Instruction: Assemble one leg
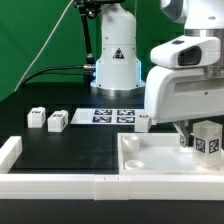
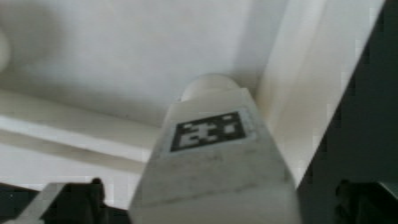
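My gripper (image 1: 199,134) is open around a leg (image 1: 208,141), a small white block with a black-and-white tag. The leg stands upright on the right part of the large white square panel (image 1: 150,156). In the wrist view the leg (image 2: 210,140) runs out from between my dark fingers (image 2: 68,203), tag facing the camera, its far end close to the panel's raised rim (image 2: 294,60). The leg touches the panel. Three more legs lie on the black table: two at the exterior view's left (image 1: 36,118) (image 1: 57,121) and one by the panel (image 1: 143,122).
The marker board (image 1: 112,116) lies at mid table in front of the robot base (image 1: 115,60). A low white fence (image 1: 60,184) runs along the front edge and up the left side (image 1: 10,150).
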Action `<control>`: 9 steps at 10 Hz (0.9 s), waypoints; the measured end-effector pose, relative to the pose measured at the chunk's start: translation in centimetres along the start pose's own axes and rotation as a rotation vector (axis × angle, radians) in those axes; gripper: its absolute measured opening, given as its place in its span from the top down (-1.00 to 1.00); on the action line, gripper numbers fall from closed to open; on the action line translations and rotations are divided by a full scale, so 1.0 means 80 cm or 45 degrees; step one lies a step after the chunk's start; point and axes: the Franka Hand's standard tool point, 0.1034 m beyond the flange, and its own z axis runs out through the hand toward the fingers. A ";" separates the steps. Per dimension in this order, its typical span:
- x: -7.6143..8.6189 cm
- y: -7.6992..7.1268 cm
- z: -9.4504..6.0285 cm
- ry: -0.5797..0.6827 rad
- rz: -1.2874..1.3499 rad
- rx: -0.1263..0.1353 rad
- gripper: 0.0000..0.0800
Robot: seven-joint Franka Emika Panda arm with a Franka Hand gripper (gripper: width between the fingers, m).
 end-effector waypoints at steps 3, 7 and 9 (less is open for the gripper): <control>0.000 0.001 0.000 0.000 0.000 0.000 0.21; 0.000 0.000 0.000 0.000 0.091 0.000 0.27; -0.001 0.002 0.001 -0.003 0.515 0.001 0.27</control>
